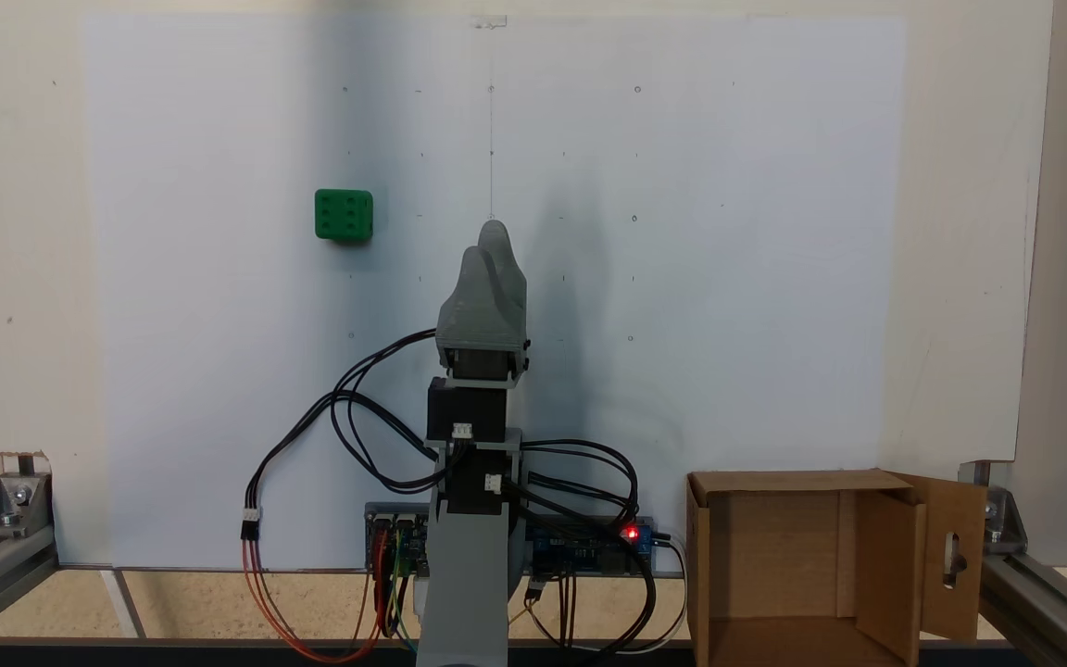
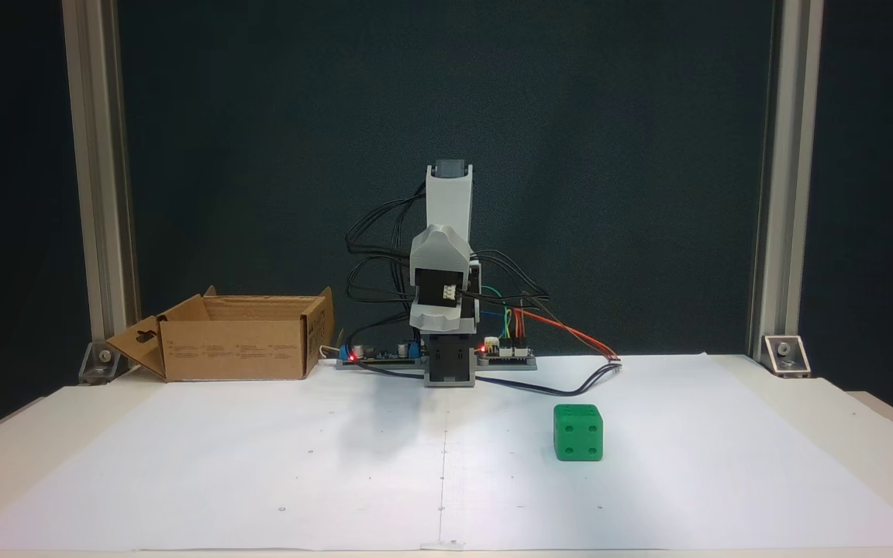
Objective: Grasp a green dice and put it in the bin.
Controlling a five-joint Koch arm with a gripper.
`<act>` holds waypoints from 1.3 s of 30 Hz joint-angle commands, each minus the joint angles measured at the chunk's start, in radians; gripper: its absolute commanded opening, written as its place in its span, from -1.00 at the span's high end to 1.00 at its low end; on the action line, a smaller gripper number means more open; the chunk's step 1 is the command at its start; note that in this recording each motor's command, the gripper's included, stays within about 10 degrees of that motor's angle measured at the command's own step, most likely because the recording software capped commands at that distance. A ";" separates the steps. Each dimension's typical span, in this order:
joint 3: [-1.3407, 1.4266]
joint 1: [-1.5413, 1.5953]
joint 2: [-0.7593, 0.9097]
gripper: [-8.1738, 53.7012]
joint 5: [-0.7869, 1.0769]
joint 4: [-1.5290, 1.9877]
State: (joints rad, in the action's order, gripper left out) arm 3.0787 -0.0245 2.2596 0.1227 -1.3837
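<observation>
Pincer [image 1: 489,243]: your pincer points out over the white sheet, its two grey tips partly apart and holding nothing.
Green dice [image 1: 344,215]: you see it resting on the table [image 2: 183,434], well apart from the pincer, to its left in the top-down fixed view.
Bin [image 1: 807,565]: your open cardboard box stands beside the arm's base, keyhole flap swung outward.
Circuit board [image 2: 505,353]: a red light glows.
</observation>
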 commanded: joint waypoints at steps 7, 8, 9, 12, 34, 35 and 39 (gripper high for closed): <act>-0.086 -0.011 0.106 -0.69 -0.014 0.288; -0.141 -0.008 0.107 -0.69 -0.014 0.352; -0.198 -0.002 0.107 -0.68 -0.015 0.425; -0.383 0.031 0.104 -0.66 -0.025 0.635; -1.333 0.354 -0.344 -0.64 -0.390 2.084; -1.379 0.371 -0.394 -0.64 -0.399 2.141; -1.555 0.460 -0.563 -0.64 -0.420 2.338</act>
State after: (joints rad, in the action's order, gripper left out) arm 1.6045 0.4065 1.7288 -0.2470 0.8943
